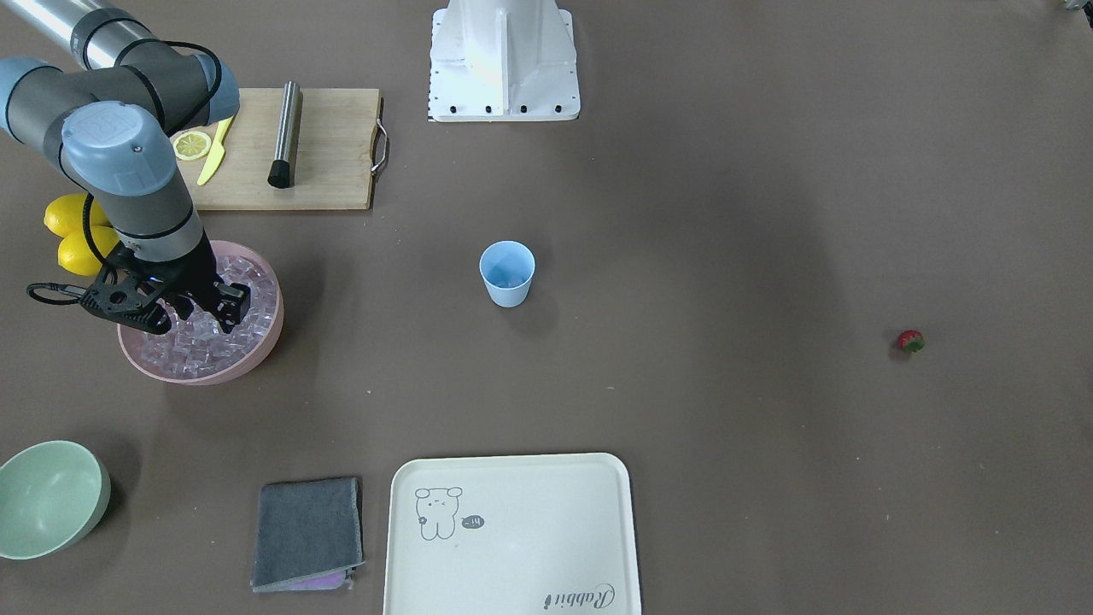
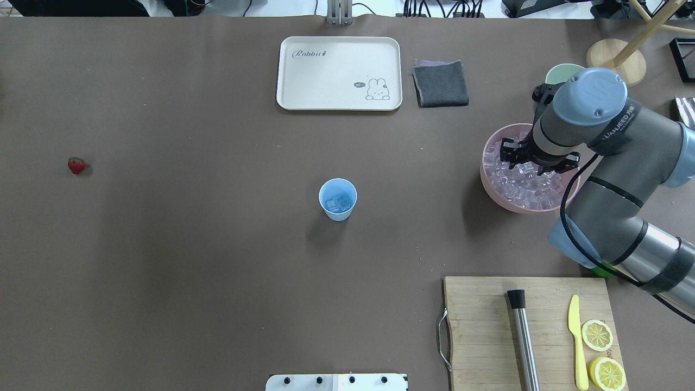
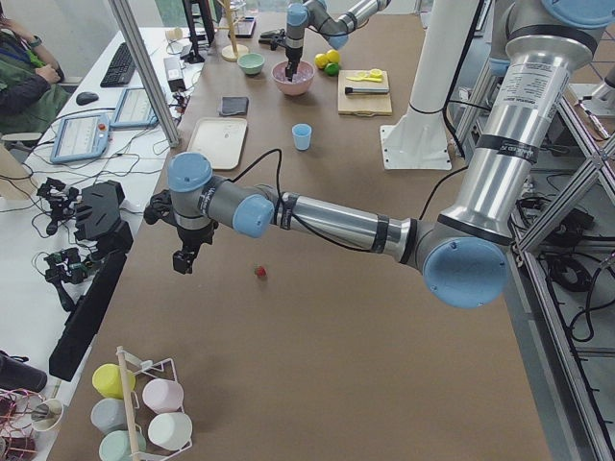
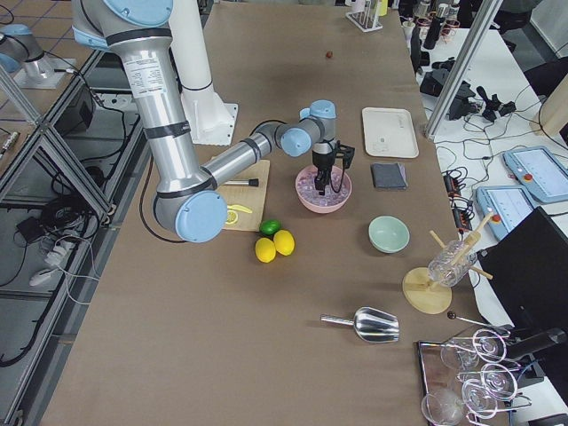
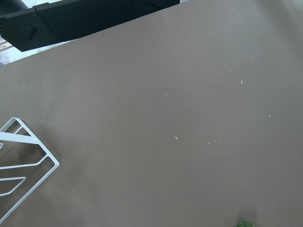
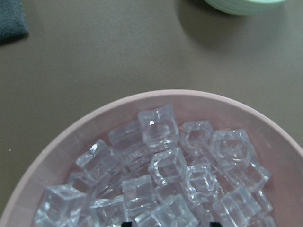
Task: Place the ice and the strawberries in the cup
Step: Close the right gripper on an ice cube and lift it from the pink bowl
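Ice point(image 6: 161, 165) lies heaped in the pink bowl point(image 1: 256, 354), toward the end of the surface point(image 2: 217, 271) on the robot's right. The right hand point(image 1: 207, 312) hangs directly over the heap, pointing straight down. Its fingertips point(image 6: 215, 224) are spread wide, with several cubes below the gap and nothing gripped. The nearest cubes sit right under it, so picking one up looks like a short drop and a squeeze.

The cup point(image 2: 337, 199) stands upright about mid-surface, well apart from the bowl. From the right hand it lies toward the robot's left and slightly nearer the robot's edge. A few cubes already show at its bottom, so the ice part of the task seems to be under way.

The strawberry point(image 2: 76, 165) lies alone toward the end on the robot's left, far from the cup and farther still from the right hand. The left hand point(image 3: 183, 257) hovers near it without touching, on the side toward that end, so the left arm is plainly the nearer one for the fruit. Whether that hand is released or clenched cannot be told.
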